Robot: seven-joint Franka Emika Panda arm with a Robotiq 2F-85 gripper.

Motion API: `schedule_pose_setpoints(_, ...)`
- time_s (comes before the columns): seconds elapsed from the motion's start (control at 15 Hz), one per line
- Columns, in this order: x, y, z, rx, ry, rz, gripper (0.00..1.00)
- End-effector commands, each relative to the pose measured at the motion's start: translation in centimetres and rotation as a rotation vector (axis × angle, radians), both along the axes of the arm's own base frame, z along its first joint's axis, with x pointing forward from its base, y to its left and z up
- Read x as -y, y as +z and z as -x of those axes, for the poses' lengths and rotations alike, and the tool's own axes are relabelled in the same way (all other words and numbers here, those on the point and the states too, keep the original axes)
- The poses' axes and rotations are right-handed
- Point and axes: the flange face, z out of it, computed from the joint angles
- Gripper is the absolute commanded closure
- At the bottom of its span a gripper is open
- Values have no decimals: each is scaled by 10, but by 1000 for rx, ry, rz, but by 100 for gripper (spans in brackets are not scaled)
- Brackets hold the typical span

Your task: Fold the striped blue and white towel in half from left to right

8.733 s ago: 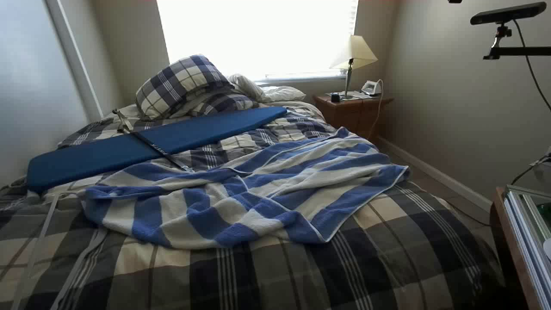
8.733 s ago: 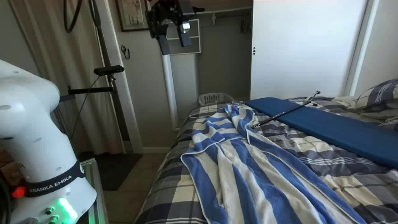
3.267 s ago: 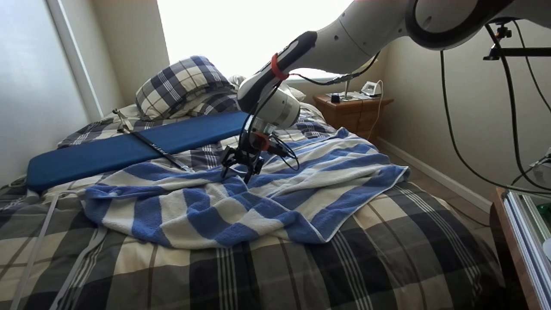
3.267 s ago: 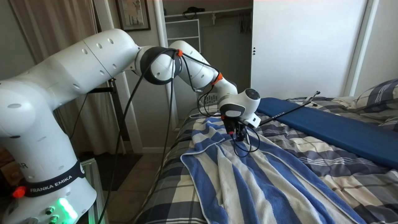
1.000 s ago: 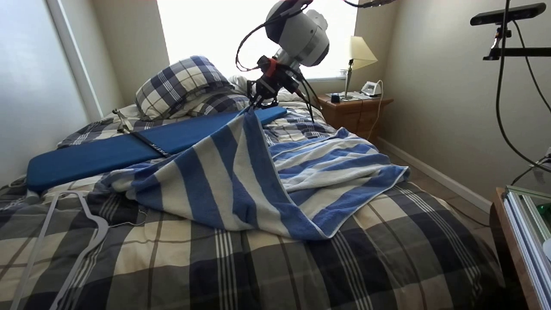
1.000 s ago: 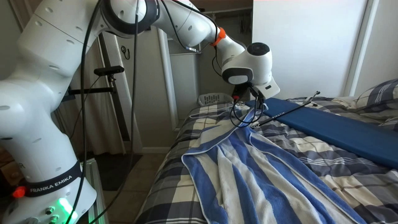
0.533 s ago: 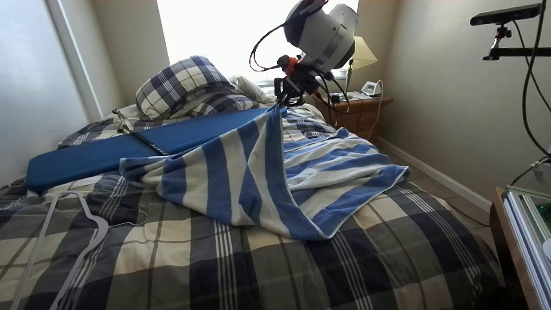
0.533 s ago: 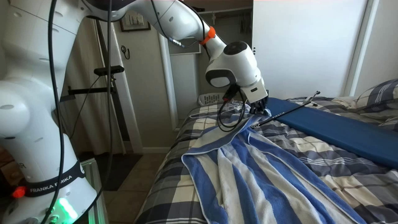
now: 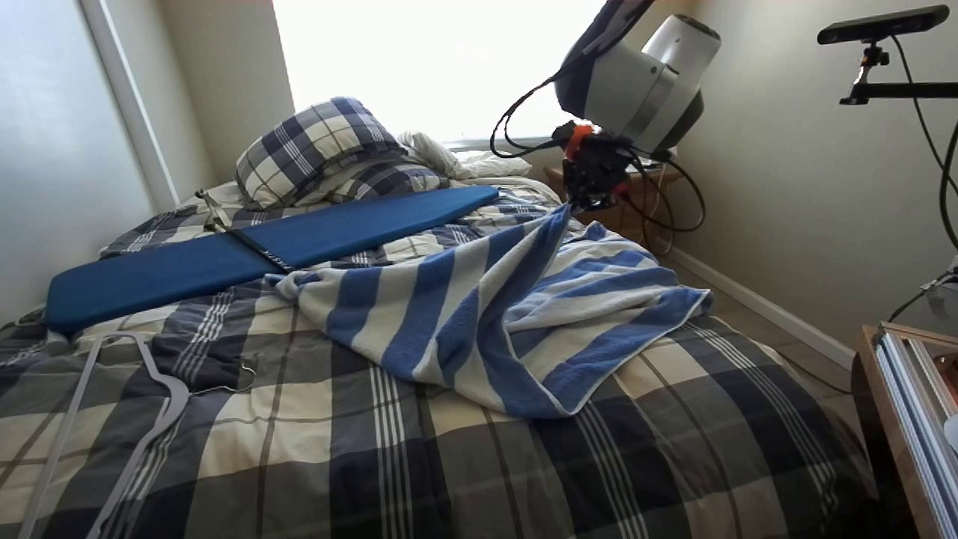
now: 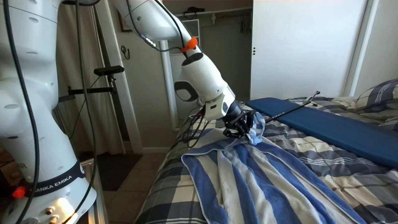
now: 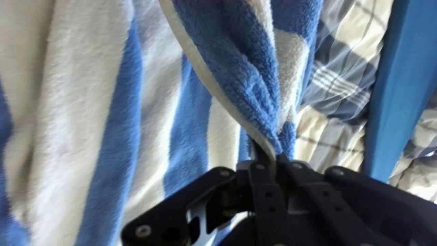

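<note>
At the wrist view's three o'clock, past the towel [image 11: 157,102] your gripper [image 11: 272,160] pinches, lie bedspread [image 11: 341,143], then blue mat [image 11: 399,89].

The bed [image 9: 239,479] is seen from its foot in an exterior view, the window [image 9: 441,67] faced at top centre. From its side it is seen in an exterior view, toward the white door [image 10: 303,49] at upper right. Past the gripper [image 11: 271,164], the towel [image 11: 153,112] is seen closest in the wrist view. The towel and blue board [image 11: 399,92] are shared by all three.
</note>
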Motion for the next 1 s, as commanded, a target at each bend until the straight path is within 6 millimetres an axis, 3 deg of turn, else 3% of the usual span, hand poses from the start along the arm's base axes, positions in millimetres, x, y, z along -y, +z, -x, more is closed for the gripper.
schedule_pose_setpoints(0.0, 0, -1, 15, -11, -32, -1, 95)
schedule_pose_setpoints(0.13, -2, 1, 31, -18, -53, -6, 95)
schedule_pose_setpoints(0.53, -3, 5, 34, -12, -58, -10, 95)
schedule_pose_setpoints(0.73, 20, 2, 47, -41, -48, 20, 99)
schedule_pose_setpoints(0.93, 52, -8, 77, -118, -31, 96, 99)
